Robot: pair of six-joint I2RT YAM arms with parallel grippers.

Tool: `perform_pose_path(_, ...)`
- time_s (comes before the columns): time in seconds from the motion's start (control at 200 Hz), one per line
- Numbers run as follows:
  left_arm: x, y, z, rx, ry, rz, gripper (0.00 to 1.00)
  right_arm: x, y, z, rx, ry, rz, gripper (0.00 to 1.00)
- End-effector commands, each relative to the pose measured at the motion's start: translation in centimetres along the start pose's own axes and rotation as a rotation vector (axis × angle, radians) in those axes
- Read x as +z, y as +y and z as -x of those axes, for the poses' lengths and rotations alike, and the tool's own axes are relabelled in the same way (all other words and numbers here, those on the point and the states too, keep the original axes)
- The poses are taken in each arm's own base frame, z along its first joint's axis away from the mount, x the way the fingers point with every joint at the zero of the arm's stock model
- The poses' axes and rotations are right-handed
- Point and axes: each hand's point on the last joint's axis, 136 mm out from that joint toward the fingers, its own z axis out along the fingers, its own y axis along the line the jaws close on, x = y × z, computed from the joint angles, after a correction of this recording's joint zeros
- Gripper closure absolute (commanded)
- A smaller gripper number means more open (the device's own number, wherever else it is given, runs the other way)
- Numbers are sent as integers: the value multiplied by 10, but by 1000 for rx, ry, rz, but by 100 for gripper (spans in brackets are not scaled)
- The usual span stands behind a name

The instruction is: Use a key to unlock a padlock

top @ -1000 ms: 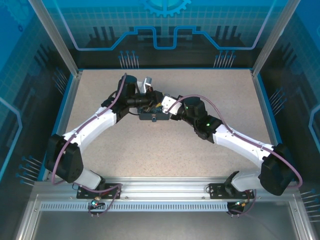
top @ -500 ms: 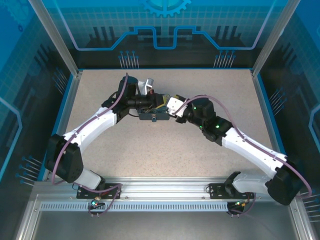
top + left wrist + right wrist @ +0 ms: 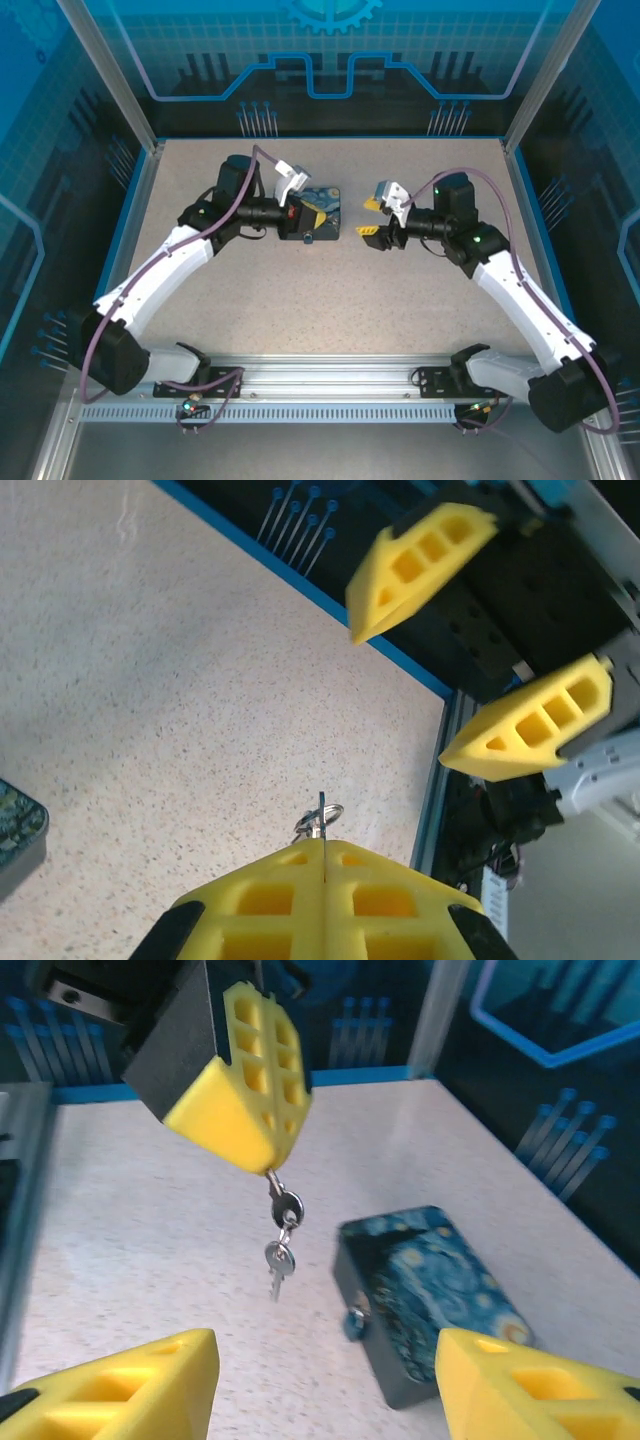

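My left fingers (image 3: 240, 1080) clench the key (image 3: 278, 1260) by its blade. Dangling loose, the second key may swing past the padlock (image 3: 353, 1322) on the tin (image 3: 440, 1280), which my released right fingers (image 3: 130, 1385) aren't steadying.

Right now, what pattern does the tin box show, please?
Tin box: swirling starry-night painting; right wrist view.

The top external camera sits high above the near edge of the tabletop (image 3: 330, 290), tilted down and forward, far enough back to take in its whole surface. The left wrist camera rides close behind the left end effector (image 3: 323, 845) and faces across the tabletop at the right end effector (image 3: 400, 700). The right wrist camera looks back the opposite way, low and near. The 2 wrist views share the key (image 3: 279, 1260). All 3 views show the starry tin (image 3: 430, 1290).
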Motion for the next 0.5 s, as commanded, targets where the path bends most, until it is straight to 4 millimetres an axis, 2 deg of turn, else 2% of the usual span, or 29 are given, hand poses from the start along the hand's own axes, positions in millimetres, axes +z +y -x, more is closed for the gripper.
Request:
perform_pose_path(0.0, -4, -19, -8, 178, 56, -67, 100, 2, 28, 11, 120, -27, 221, 43)
perform_pose_path(0.21, -4, -26, -13, 314, 110, -54, 100, 20, 39, 12, 156, -22, 321, 45)
perform_pose_path(0.495, -3, -25, -11, 370, 123, -37, 100, 34, 46, 13, 165, -11, 364, 48)
